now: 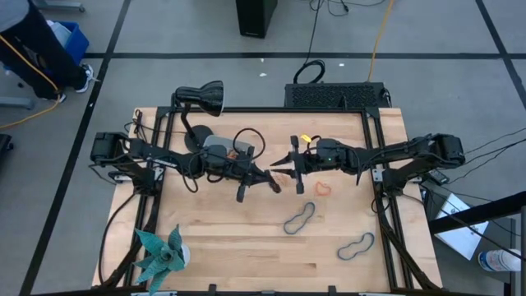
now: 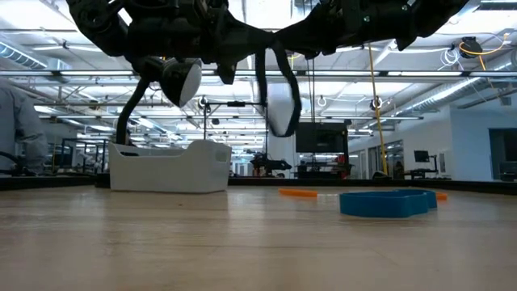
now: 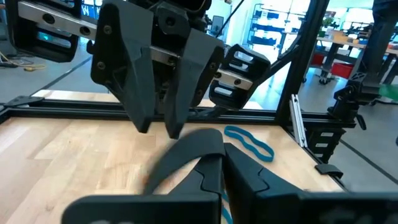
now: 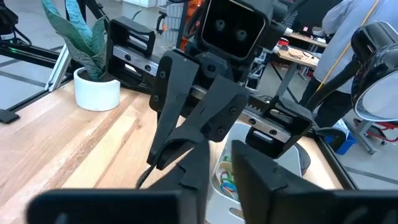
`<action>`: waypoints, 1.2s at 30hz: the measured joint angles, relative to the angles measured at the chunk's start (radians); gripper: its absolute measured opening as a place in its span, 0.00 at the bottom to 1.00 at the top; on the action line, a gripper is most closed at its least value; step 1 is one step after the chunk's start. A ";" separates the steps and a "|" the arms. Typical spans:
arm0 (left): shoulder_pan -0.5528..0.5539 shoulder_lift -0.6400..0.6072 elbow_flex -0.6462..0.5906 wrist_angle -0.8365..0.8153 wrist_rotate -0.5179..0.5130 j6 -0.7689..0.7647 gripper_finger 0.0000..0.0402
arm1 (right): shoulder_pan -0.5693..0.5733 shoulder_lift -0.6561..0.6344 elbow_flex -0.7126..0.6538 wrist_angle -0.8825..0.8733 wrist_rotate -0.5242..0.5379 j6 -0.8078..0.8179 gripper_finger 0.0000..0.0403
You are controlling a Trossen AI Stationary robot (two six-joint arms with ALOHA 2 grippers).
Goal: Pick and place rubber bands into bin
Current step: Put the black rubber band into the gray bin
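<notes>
My left gripper (image 1: 261, 182) hovers above mid-table, right of the grey bin (image 1: 215, 148), and is shut on a dark rubber band (image 2: 283, 121). My right gripper (image 1: 278, 162) faces it closely from the right, its fingers a narrow gap apart and empty. The bin, also in the low view (image 2: 170, 168), holds coloured bands (image 4: 227, 178). On the table lie an orange-red band (image 1: 324, 187), a grey-blue band (image 1: 300, 218) and a blue band (image 1: 356, 246). A black loop (image 1: 249, 141) by the bin is a cable on my left arm. My left gripper pinches a dark band between its two fingers at their free ends (image 4: 159, 159). A thin dark strand (image 4: 146, 177) hangs below the tips. In the low view the band hangs as a slack loop, clear of the table. Which part of the band is held does not show.
A black desk lamp (image 1: 205, 97) stands at the far left behind the bin. A potted plant (image 1: 160, 255) stands at the near left corner. Black frame rails (image 1: 378, 164) run along both sides of the table. Bare wood (image 1: 238, 247) lies in the near middle.
</notes>
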 joint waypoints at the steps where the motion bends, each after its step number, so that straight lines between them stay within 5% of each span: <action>1: 0.000 0.000 0.000 0.000 0.000 -0.002 0.02 | 0.000 0.000 0.000 0.000 0.000 0.000 0.17; 7: 0.000 0.000 0.000 -0.006 0.000 -0.003 0.02 | -0.001 -0.047 0.000 -0.088 0.009 -0.006 0.33; 16: 0.001 -0.028 0.000 -0.042 0.000 -0.008 0.01 | -0.001 -0.190 0.000 -0.422 0.210 0.060 0.41; 31: 0.006 -0.571 0.000 -0.689 -0.247 0.027 0.01 | -0.001 -0.220 0.000 -0.546 0.211 0.108 0.41; 36: 0.005 -0.665 0.000 -0.820 -0.319 0.019 0.02 | -0.001 -0.220 0.000 -0.525 0.211 0.092 0.41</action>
